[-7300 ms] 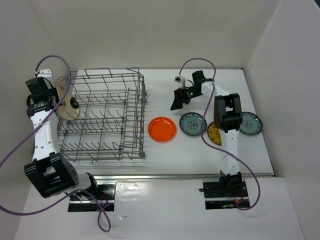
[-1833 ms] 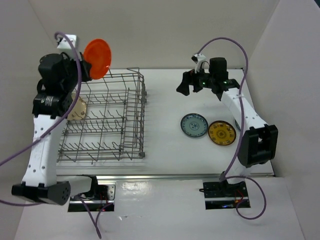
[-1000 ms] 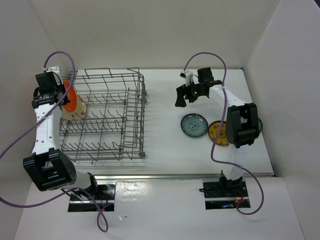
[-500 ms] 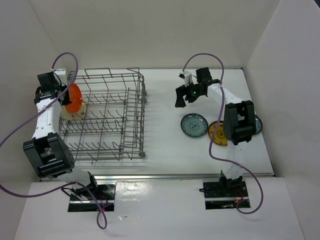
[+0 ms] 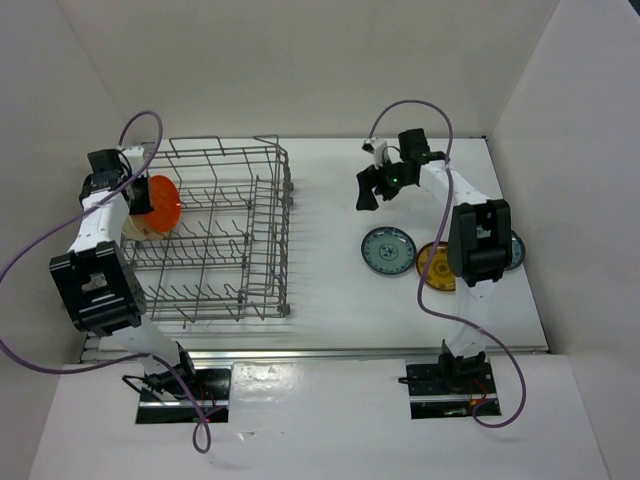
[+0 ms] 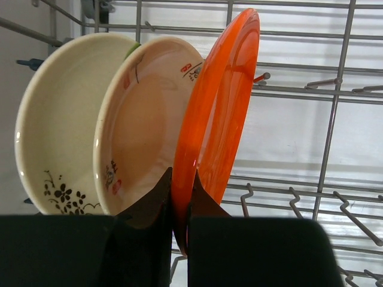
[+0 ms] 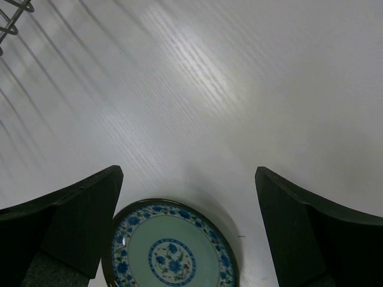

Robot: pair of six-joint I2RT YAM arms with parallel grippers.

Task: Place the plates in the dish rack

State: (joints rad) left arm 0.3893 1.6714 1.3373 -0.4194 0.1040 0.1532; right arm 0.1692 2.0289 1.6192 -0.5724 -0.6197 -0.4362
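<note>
My left gripper (image 6: 179, 179) is shut on the rim of the orange-red plate (image 6: 221, 113), which stands on edge in the dish rack (image 6: 335, 95) beside two upright cream plates (image 6: 143, 125) (image 6: 60, 131). From above, the left gripper (image 5: 138, 195) and the orange plate (image 5: 162, 200) are at the rack's (image 5: 250, 240) left end. My right gripper (image 5: 365, 192) is open and empty over the table, just beyond the blue-and-white plate (image 5: 388, 250) (image 7: 173, 251). The yellow plate (image 5: 432, 268) lies right of it, partly hidden by the right arm.
The rim of another bluish plate (image 5: 515, 250) shows behind the right arm's elbow. The rack's tall wire sides and tines (image 6: 299, 200) surround the left gripper. White walls close in the table at the back and sides. A rack corner (image 7: 12, 12) shows top left.
My left gripper has carried the orange plate down from above the rack into its left end, next to the cream plates. My right gripper has risen a little and moved sideways.
</note>
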